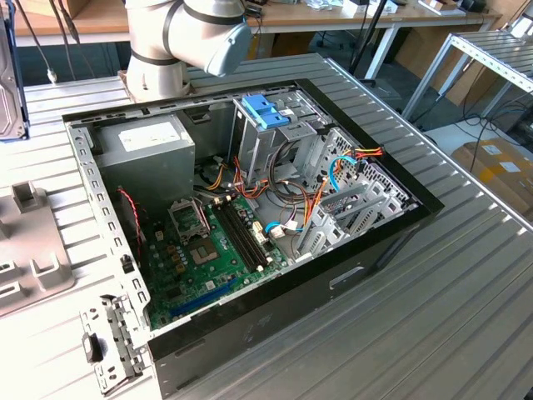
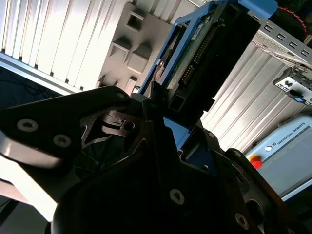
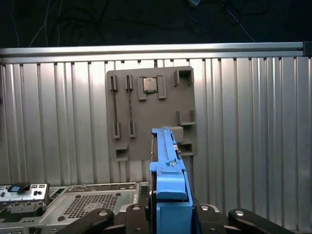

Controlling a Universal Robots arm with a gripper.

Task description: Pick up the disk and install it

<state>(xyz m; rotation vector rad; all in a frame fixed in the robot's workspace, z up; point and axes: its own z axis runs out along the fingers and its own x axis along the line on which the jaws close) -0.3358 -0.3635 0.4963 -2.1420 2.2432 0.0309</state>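
In the exterior view, an open computer case (image 1: 250, 208) lies on a ribbed metal table (image 1: 466, 283), with the arm's base (image 1: 166, 50) behind it. Inside are a grey power-supply box (image 1: 154, 150), a green motherboard (image 1: 212, 246) and a light-blue latch block (image 1: 266, 112). At the exterior view's left border, the disk (image 1: 8, 83) is a dark slab with a blue edge. It stands roughly upright, long axis up and down, and is cut off by the frame. It is clear of the case, above a grey fixture tray (image 1: 29, 250).

In the second wrist view, the gripper (image 2: 168, 114) is clamped on the near end of the disk (image 2: 209, 53), with its black fingers (image 2: 146, 112) pressed against the blue carrier. The disk's long axis runs straight away from the claw, and a row of connector pins shows on it. Behind it are the grey fixture tray (image 2: 131, 44), the ribbed table (image 2: 48, 34) and a teach pendant (image 2: 287, 151).

In the first wrist view, the disk (image 3: 168, 156) is edge-on, a narrow blue strip. Its blue end tab (image 3: 170, 187) is nearest the gripper (image 3: 170, 214), and the far end points toward the grey fixture tray (image 3: 151, 117). The claw's two sides flank the carrier tightly. A chip (image 3: 149, 84) sits in one tray pocket, and a corner of the computer case (image 3: 83, 200) shows beside the claw.
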